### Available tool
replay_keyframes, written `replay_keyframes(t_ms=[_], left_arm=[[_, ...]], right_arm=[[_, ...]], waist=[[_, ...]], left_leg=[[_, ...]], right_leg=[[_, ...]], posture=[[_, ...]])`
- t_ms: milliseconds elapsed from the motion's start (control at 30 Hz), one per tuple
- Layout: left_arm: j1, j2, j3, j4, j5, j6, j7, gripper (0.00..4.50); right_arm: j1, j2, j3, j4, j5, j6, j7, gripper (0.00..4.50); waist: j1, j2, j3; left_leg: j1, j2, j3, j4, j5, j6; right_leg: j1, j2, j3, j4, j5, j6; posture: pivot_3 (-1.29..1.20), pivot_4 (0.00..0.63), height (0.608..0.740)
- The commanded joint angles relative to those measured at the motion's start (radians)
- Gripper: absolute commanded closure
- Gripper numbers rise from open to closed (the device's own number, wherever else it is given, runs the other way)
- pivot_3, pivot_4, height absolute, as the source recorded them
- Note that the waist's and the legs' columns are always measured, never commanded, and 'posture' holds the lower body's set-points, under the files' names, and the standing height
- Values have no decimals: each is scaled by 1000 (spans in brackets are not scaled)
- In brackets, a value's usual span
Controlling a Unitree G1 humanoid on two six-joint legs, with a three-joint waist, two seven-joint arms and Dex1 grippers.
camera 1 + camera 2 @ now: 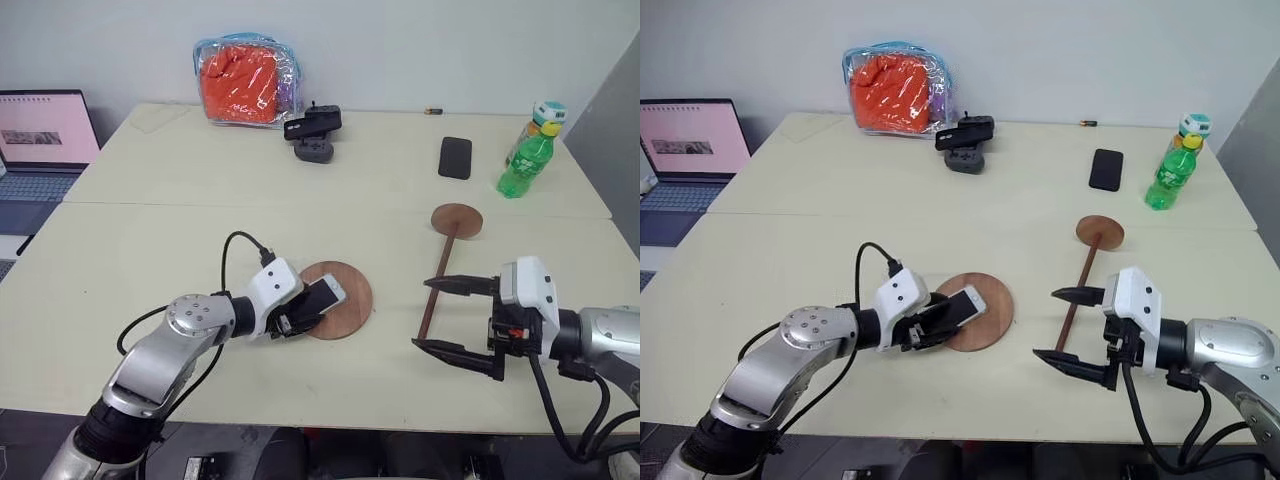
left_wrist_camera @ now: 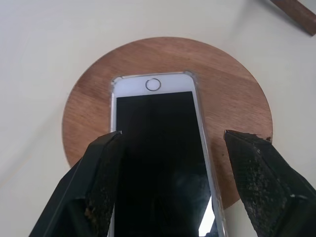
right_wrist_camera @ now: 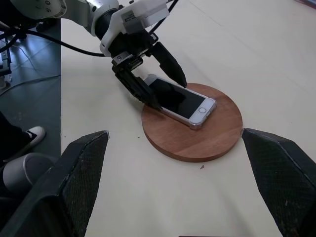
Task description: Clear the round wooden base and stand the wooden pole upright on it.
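The round wooden base (image 1: pixel 352 308) lies flat near the table's front edge, with a white phone (image 1: pixel 326 294) resting screen-up on it. My left gripper (image 2: pixel 175 136) is open, its two fingers straddling the near end of the phone (image 2: pixel 158 118), close beside its long edges. The wooden pole (image 1: pixel 438 280) lies flat on the table to the right, its fixed disc (image 1: pixel 457 220) at the far end. My right gripper (image 1: pixel 422 314) hangs open over the pole's near end, holding nothing.
A green bottle (image 1: pixel 527 160) stands at the far right, a black phone (image 1: pixel 455 157) lies beside it. A black controller (image 1: pixel 315 130) and a clear bag of orange cloth (image 1: pixel 245 80) sit at the back. An open laptop (image 1: pixel 40 130) is on the left.
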Motion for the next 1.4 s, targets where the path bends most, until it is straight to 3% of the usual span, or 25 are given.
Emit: replay_keyframes(t_ms=[33,200,567,900,1133,1400], left_arm=[[-16,-21,14,-20,-24,5,-2,1108],[-4,-15,13,-45,-21,13,1,31],[-75,-11,-76,43,54,57,17,31],[-87,-12,-133,39,35,143,-14,31],[-83,-10,-129,32,33,145,-20,1149],[-80,-12,-108,14,43,80,-17,1195]], right_arm=[[-3,-10,-8,-35,19,-5,4,0],[12,-13,-10,-38,9,-10,1,0],[-9,-7,20,-40,-6,-19,-1,0],[-3,-10,28,-53,-12,-22,-5,0],[3,-9,25,-54,-16,-23,-6,0],[1,-8,28,-50,-23,-27,-4,0]], waist=[[0,0,0],[0,0,0],[1,0,0],[0,0,0],[0,0,0],[0,0,0]], left_leg=[[0,0,0,0,0,0],[0,0,0,0,0,0],[0,0,0,0,0,0],[0,0,0,0,0,0],[0,0,0,0,0,0],[0,0,0,0,0,0]], right_leg=[[0,0,0,0,0,0],[0,0,0,0,0,0],[0,0,0,0,0,0],[0,0,0,0,0,0],[0,0,0,0,0,0],[0,0,0,0,0,0]], posture=[[0,150,740],[0,150,740],[0,150,740],[0,150,740],[0,150,740],[0,150,740]])
